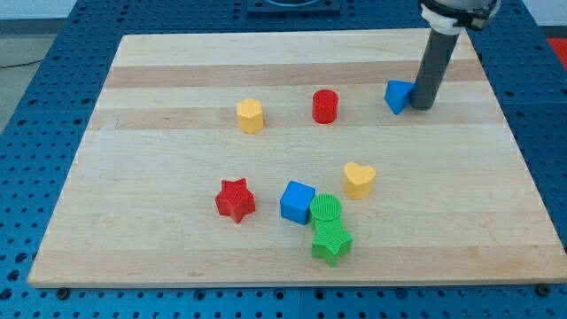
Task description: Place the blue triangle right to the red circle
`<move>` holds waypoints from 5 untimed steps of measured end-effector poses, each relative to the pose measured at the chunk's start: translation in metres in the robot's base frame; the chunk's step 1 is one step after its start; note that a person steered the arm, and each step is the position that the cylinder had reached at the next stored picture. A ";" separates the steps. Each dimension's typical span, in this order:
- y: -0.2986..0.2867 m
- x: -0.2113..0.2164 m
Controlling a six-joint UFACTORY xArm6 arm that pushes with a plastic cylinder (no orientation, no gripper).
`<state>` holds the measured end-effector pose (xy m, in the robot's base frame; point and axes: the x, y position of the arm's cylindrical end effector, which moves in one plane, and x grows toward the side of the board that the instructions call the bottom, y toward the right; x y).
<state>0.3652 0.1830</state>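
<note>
The blue triangle (398, 96) lies near the view's top right of the wooden board. The red circle (325, 106) stands to its left, about a block's width of bare wood between them. My tip (423, 106) rests on the board right against the triangle's right side. The dark rod rises from it toward the view's top edge.
A yellow hexagon (251, 115) sits left of the red circle. Lower down are a yellow heart (359, 180), a red star (235, 199), a blue cube (297, 201), a green circle (326, 210) and a green star (331, 241). The board (159, 257) goes on well behind the rod's tip.
</note>
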 end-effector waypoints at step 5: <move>-0.084 -0.076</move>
<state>0.2888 0.0988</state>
